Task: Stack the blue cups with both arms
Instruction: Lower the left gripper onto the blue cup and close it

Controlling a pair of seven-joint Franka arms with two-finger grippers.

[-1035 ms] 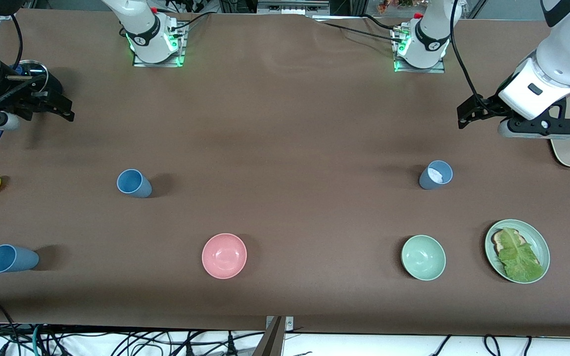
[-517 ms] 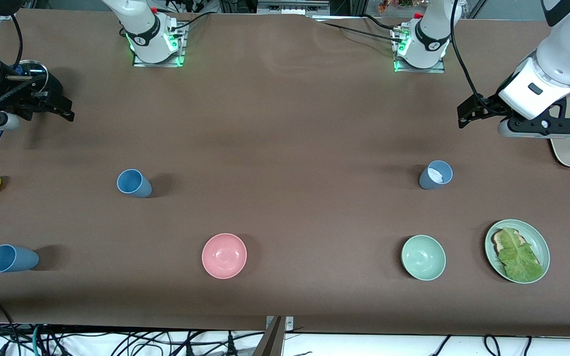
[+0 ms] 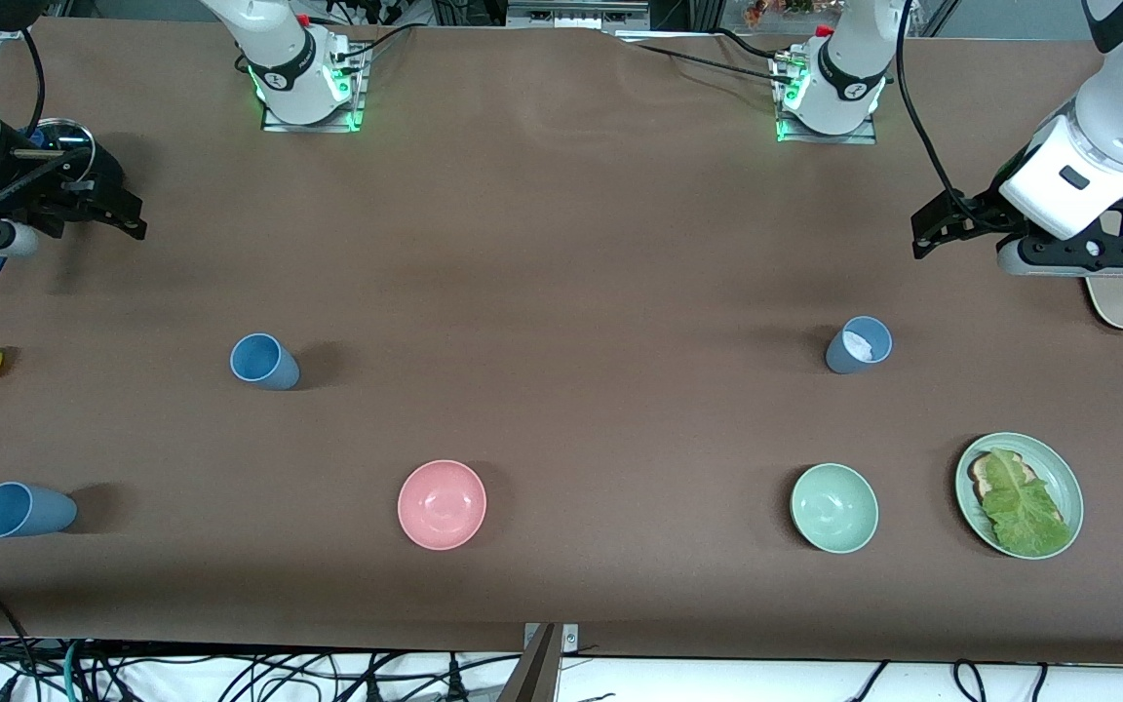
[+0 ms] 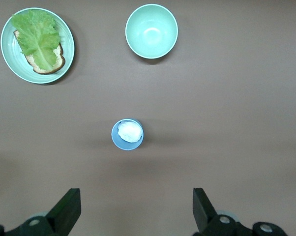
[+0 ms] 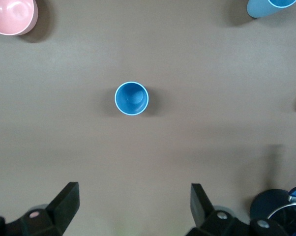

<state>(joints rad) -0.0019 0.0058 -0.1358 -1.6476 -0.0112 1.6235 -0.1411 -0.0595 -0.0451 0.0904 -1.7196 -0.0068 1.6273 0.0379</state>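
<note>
Blue cups (image 3: 264,361) on table, untouched | left tool (image 3: 924,234) open | right tool (image 3: 128,219) open

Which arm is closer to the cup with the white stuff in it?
Left. The left gripper hangs open above the table by that cup; the right gripper waits open at the table's right-arm end.

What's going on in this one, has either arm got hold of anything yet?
Nothing is held yet. The left gripper hangs open above the table at its own end, over bare surface near the blue cup with something white inside. The right gripper is open too, up at the right arm's end. Two more blue cups stand untouched there: one mid-table and one nearer the front camera. The pink bowl, green bowl and the plate with lettuce on bread sit apart.
</note>
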